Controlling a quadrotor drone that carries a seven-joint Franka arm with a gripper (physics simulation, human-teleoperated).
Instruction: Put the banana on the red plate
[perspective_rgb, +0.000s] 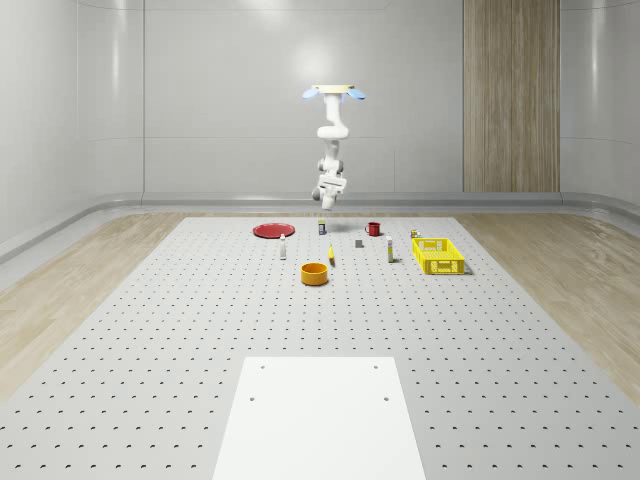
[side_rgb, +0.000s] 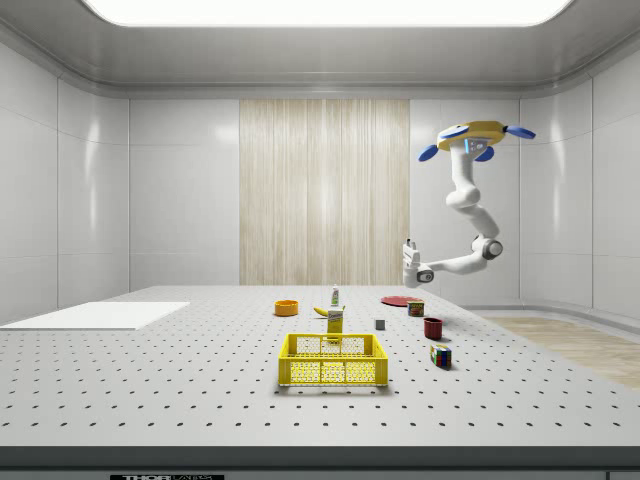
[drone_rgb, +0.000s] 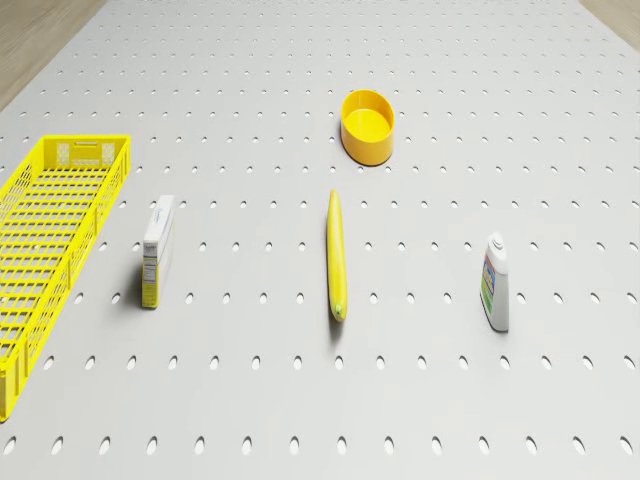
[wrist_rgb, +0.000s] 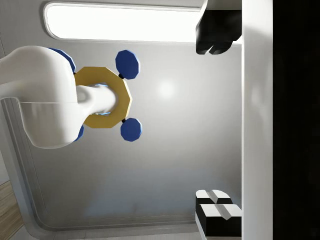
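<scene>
The banana (drone_rgb: 336, 255) lies flat on the perforated table, between the orange bowl (drone_rgb: 367, 125) and my drone; it also appears as banana (perspective_rgb: 331, 255) and banana (side_rgb: 321, 312). The red plate (perspective_rgb: 272, 230) rests near the table's far edge, to the whole-scene view's left of the banana, and shows as red plate (side_rgb: 398, 299) from the side. My drone (perspective_rgb: 338, 93) hovers high over the far part of the table. The arm hangs below it, with the gripper (wrist_rgb: 217, 122) turned up toward the ceiling, open and empty, well above the objects: gripper (perspective_rgb: 326, 195), gripper (side_rgb: 408, 248).
A yellow basket (perspective_rgb: 438, 254) stands at the whole-scene view's right. A box (drone_rgb: 157, 250) and a white bottle (drone_rgb: 496, 282) flank the banana. A red mug (perspective_rgb: 373, 228), a can (perspective_rgb: 321, 228), a colour cube (side_rgb: 440, 355) and a grey cube (side_rgb: 380, 324) stand nearby. A white panel (perspective_rgb: 320, 415) lies at the front.
</scene>
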